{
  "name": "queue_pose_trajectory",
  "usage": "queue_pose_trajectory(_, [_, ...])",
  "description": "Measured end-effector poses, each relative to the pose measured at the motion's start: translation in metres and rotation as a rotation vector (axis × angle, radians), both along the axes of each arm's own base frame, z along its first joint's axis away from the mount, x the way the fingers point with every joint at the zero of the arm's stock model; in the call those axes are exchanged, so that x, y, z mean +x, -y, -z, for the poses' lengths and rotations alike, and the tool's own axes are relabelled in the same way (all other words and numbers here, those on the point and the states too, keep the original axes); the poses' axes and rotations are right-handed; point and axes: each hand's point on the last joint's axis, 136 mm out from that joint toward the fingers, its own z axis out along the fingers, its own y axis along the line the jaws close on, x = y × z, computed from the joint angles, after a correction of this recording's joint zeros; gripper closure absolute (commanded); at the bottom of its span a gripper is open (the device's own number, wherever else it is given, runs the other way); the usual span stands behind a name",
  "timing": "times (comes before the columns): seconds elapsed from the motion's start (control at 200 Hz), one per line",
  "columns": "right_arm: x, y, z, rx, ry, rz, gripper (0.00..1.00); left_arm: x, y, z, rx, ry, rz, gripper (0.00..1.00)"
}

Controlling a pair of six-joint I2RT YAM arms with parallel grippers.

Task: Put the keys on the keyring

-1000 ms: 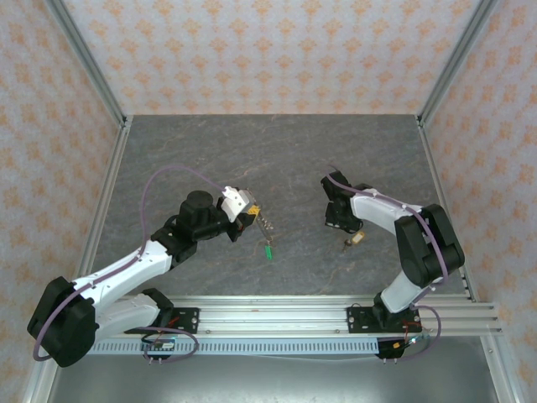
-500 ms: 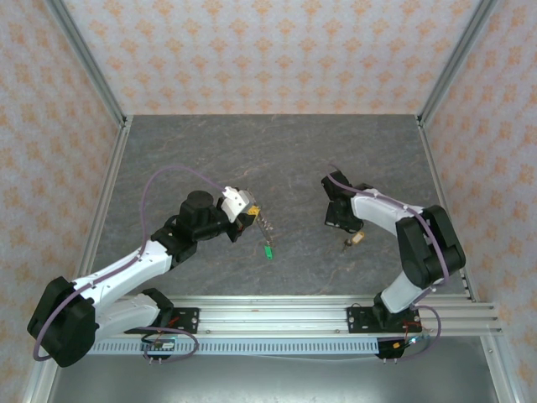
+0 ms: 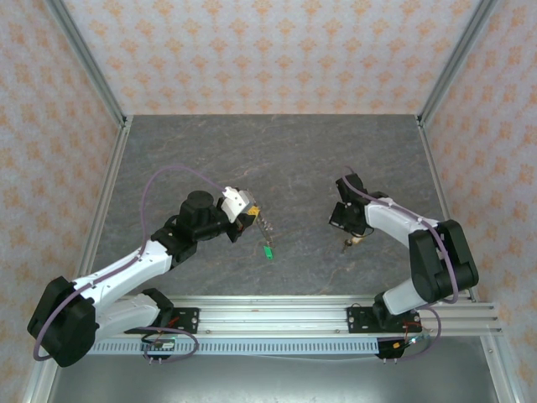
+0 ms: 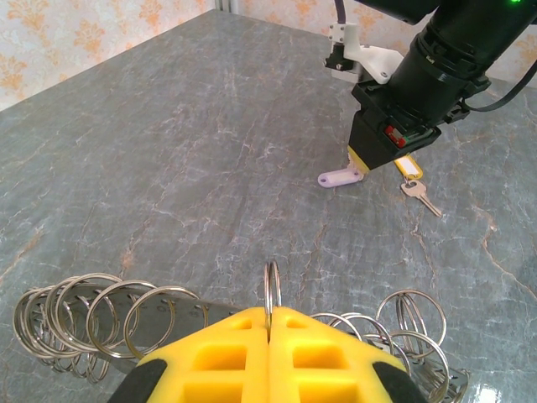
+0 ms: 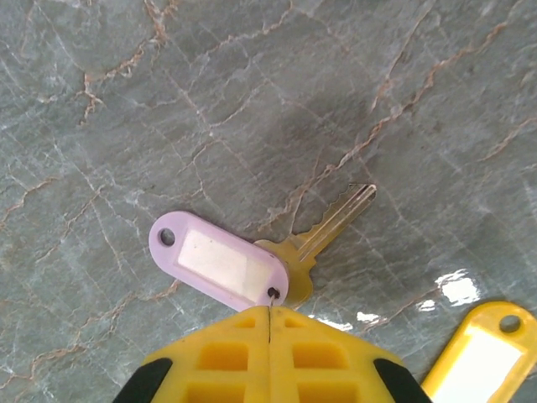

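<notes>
My left gripper is shut on one thin split ring of the keyring, which stands upright out of its yellow jaws. Several more silver rings fan out on both sides. In the top view the keyring hangs from the left gripper down to its green tag. My right gripper is shut on the thin wire at the hole of a lilac tag. A brass key lies under that tag. A second, silver key with a yellow tag lies beside it.
The grey marbled table has open room at the back and in the middle. Metal frame posts and patterned walls close in both sides. The right gripper stands low over the table, seen from the left wrist.
The right arm has swung to the right and its gripper shifted slightly right over the keys. The left arm and the keyring have not moved.
</notes>
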Motion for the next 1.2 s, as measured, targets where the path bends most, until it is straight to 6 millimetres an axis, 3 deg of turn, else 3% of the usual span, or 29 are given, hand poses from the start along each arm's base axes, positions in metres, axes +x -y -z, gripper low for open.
queue_pose_trajectory(0.25, [-0.0001, -0.0011, 0.0022, 0.005, -0.005, 0.001, 0.87, 0.0011, 0.0007, 0.005, 0.008, -0.014, 0.0, 1.0])
queue_pose_trajectory(0.866, [-0.0023, -0.0004, 0.0095, -0.003, -0.03, 0.001, 0.9, 0.001, 0.0012, 0.0039, 0.006, -0.012, 0.003, 1.0])
queue_pose_trajectory(1.196, [-0.0018, 0.0002, 0.007, -0.004, -0.023, 0.002, 0.86, 0.0015, 0.0016, 0.0075, 0.012, -0.021, 0.003, 1.0])
